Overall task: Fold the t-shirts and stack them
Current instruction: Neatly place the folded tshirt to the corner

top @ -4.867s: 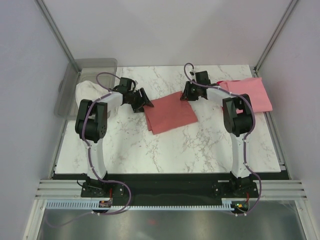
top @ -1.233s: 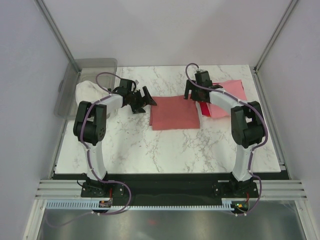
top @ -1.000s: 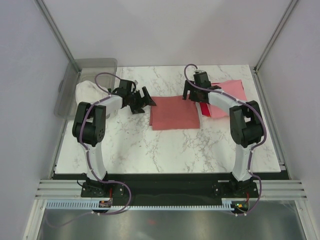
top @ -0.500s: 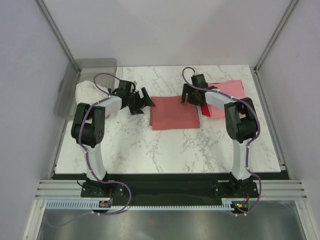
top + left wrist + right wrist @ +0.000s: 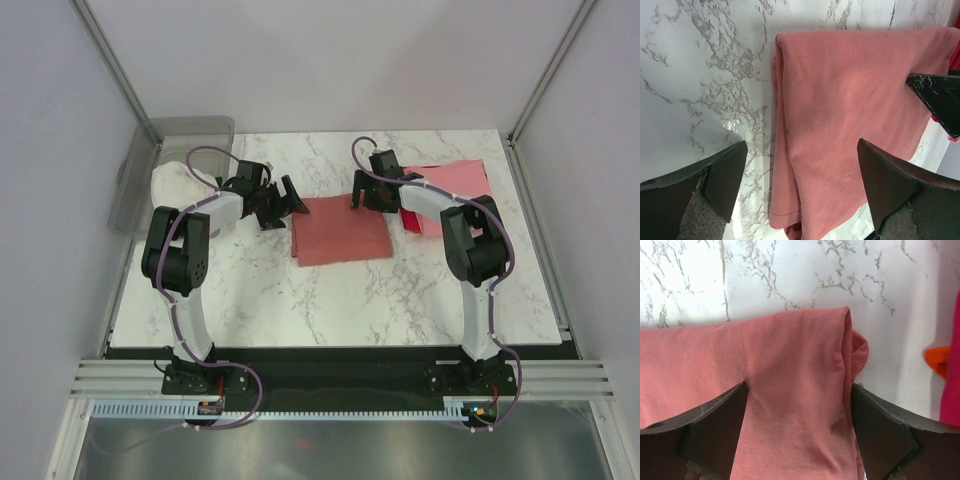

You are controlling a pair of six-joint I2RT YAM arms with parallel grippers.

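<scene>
1. The right gripper [image 5: 366,198] stands with its jaws spread wide and holds nothing. It has swung left over the last second and now hangs over the far right corner of the folded dusty salmon-red cloth t-shirt [image 5: 340,230]. Its wrist view shows one finger on each side of that corner's layered edge.
2. The left gripper [image 5: 283,206] is also fully spread and empty. It sits at the salmon shirt's far left corner, much where it was a second ago. Its wrist view shows the shirt's left folded edge running between its fingers.
3. The salmon shirt lies flat on the white marble table [image 5: 300,290] as a neat rectangle. It has slid slightly left in the last second and is squarer to the arms than it was a few seconds back.
4. Just right of the salmon shirt lies the folded light pink t-shirt [image 5: 455,178], with a strip of bright red t-shirt [image 5: 408,222] showing under its left edge. That pair now sits closer to the salmon shirt than it did a few seconds ago.
5. I judge folding done and stacking pending: both grippers look posed to pinch the salmon shirt's far corners. Whether the fingers already press the cloth, I cannot tell.
</scene>
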